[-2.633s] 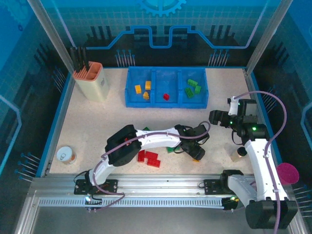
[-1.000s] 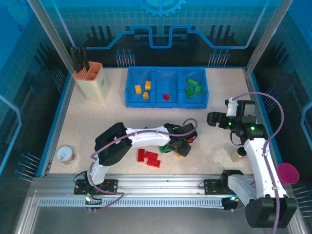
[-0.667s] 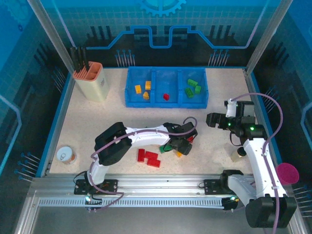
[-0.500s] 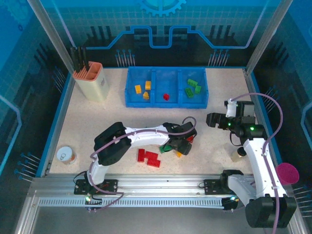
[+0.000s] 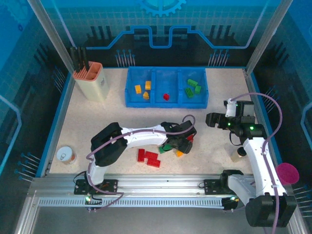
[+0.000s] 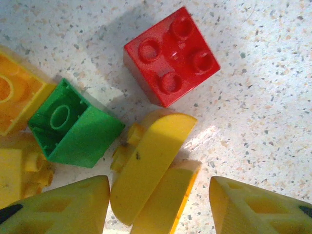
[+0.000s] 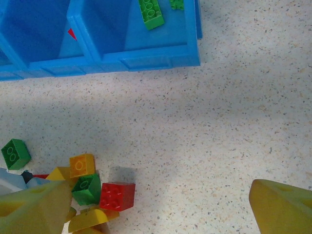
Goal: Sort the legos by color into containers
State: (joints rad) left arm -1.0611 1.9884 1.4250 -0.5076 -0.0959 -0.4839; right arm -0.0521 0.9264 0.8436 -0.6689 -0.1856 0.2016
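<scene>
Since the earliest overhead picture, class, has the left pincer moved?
Yes. The left pincer has shifted left, ending nearer the red bricks, which stayed put.

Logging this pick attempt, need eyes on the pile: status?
Left gripper open, straddling yellow curved brick, not clamped. Right gripper open, empty. Green brick crowds the yellow one.

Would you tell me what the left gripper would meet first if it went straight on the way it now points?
Probably the yellow curved lego lying between its fingers, though depth is unclear.
</scene>
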